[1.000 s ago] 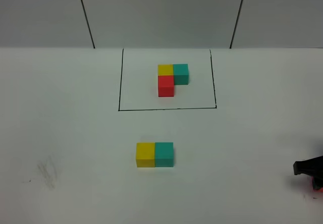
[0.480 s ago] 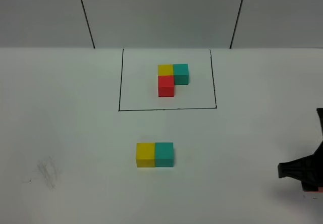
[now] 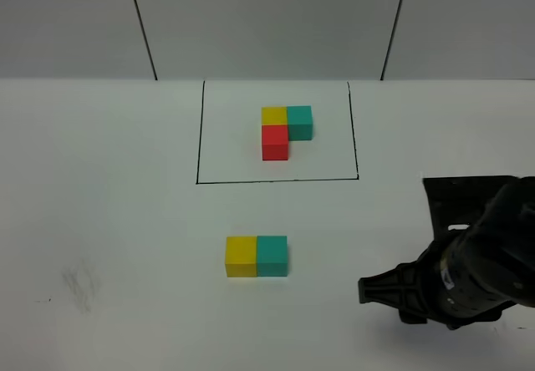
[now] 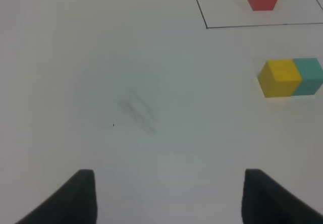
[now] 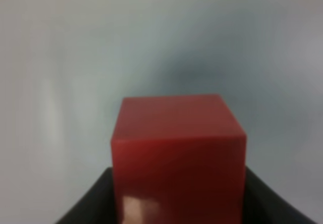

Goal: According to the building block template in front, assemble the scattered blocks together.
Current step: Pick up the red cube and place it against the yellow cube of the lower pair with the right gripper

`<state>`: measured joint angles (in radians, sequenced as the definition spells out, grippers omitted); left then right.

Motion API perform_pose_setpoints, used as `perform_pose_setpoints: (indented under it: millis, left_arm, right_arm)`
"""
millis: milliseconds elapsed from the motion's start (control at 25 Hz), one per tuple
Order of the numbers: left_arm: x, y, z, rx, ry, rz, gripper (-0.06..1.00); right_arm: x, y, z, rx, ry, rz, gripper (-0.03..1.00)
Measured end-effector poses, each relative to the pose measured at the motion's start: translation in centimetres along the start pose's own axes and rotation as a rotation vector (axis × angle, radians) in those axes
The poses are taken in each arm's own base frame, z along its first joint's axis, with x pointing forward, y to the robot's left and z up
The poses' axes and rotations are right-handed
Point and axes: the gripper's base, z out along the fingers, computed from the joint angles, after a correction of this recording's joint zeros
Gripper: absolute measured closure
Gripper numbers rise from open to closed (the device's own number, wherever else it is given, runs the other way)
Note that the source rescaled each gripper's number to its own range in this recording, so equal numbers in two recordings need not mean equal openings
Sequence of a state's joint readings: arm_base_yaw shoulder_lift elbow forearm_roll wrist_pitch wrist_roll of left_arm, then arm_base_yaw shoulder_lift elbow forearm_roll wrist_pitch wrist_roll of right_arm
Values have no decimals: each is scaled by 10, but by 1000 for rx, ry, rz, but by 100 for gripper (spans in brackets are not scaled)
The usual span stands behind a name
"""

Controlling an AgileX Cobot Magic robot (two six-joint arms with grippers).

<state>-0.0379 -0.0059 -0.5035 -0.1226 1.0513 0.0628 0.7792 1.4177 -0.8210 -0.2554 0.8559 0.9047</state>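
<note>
The building block template (image 3: 285,129), a yellow, teal and red L, sits inside the black drawn rectangle at the back centre. Two of the scattered blocks stand side by side and touching in front of it: yellow (image 3: 241,256) on the left, teal (image 3: 272,255) on the right. The left wrist view also shows this yellow block (image 4: 280,77) and teal block (image 4: 309,75). My right gripper (image 5: 176,200) is shut on the red block (image 5: 177,148). In the high view the right gripper (image 3: 380,291) hangs right of the pair, and the red block is hidden there. My left gripper (image 4: 169,204) is open over bare table.
The white table (image 3: 125,221) carries a faint grey smudge (image 3: 79,283) at the front left. Two dark seams run up the back wall (image 3: 267,20). The bulky right arm (image 3: 481,262) fills the front right corner.
The right arm has swung in from the right edge toward the centre and now shows much more of itself. The blocks and the left gripper have not moved.
</note>
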Motion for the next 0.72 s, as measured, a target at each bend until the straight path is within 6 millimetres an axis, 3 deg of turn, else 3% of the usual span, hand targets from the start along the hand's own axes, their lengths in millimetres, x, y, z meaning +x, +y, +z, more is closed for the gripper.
perform_pose_setpoints:
  millis: [360, 720]
  left_arm:
    - [0, 0, 0, 0, 1, 0, 59]
    - [0, 0, 0, 0, 1, 0, 59]
  right_arm:
    - [9, 53, 10, -69, 118, 42, 95]
    - [-11, 119, 47, -12, 209, 27, 95]
